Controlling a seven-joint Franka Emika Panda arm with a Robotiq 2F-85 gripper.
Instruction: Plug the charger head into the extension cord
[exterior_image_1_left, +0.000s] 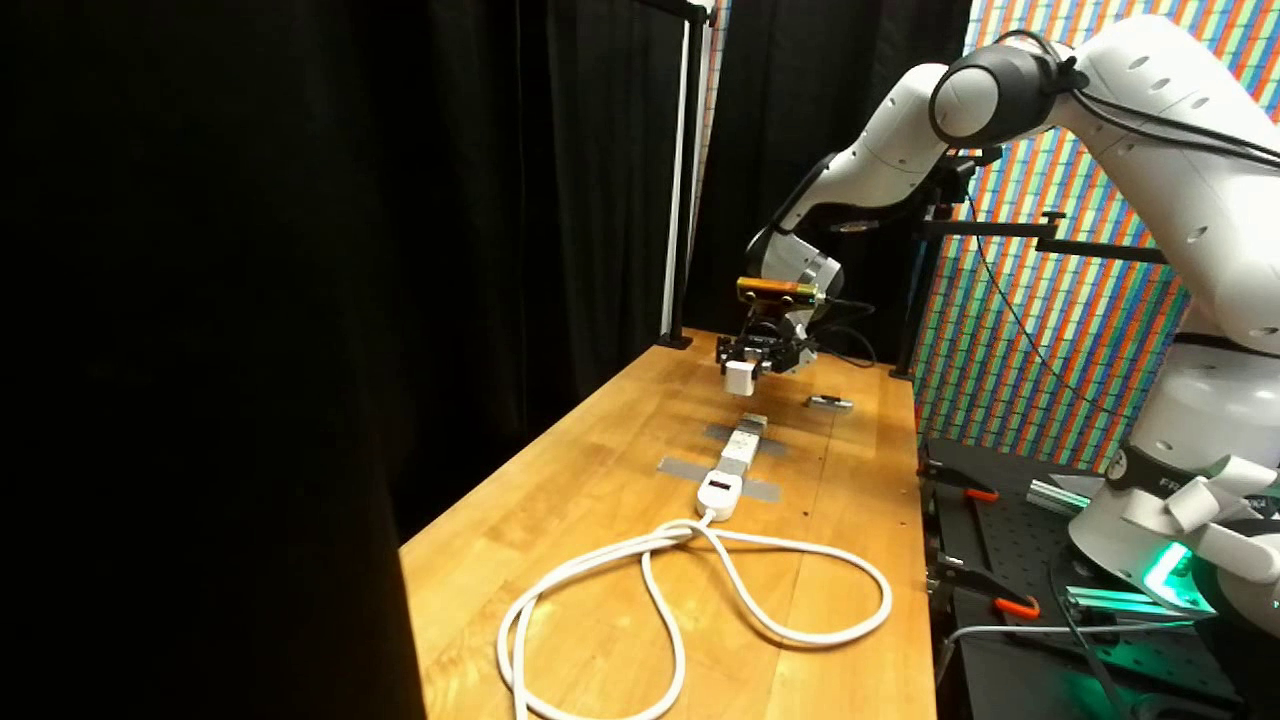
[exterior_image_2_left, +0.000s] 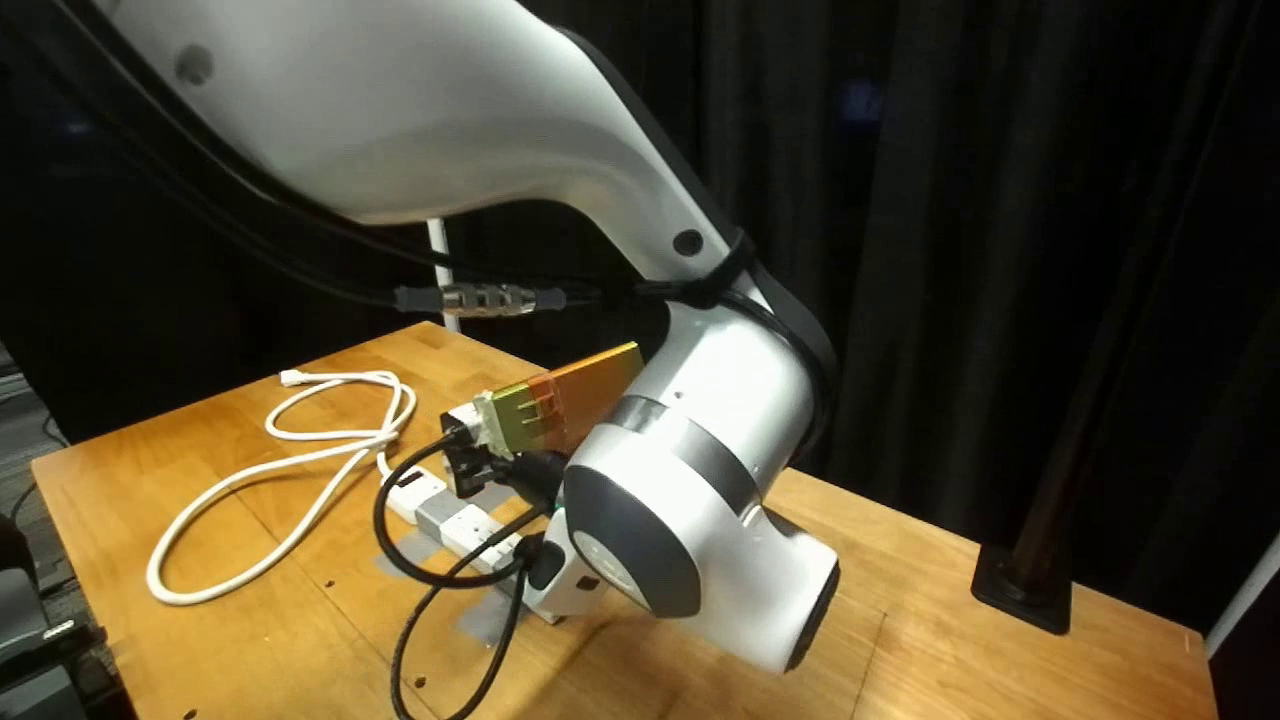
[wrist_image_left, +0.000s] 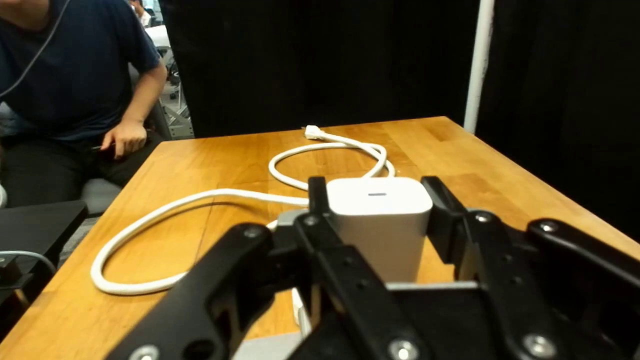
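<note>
We have the gripper (wrist_image_left: 378, 197) narrowed onto two opposite flat sides of the charger head (wrist_image_left: 382, 230), holding it between the tips and clear of the tabletop (exterior_image_1_left: 590, 460); the socket end of the extension cord (exterior_image_1_left: 741, 447) lies below and ahead of the gripper, crossed by grey tape (exterior_image_1_left: 683, 468). We judge the charger head to be light, rigid and slightly slippery, so that insertion force could tilt it or push it upward in the grip. We should hold it squarely by these flat sides, leaving the contact end unobstructed.
</note>
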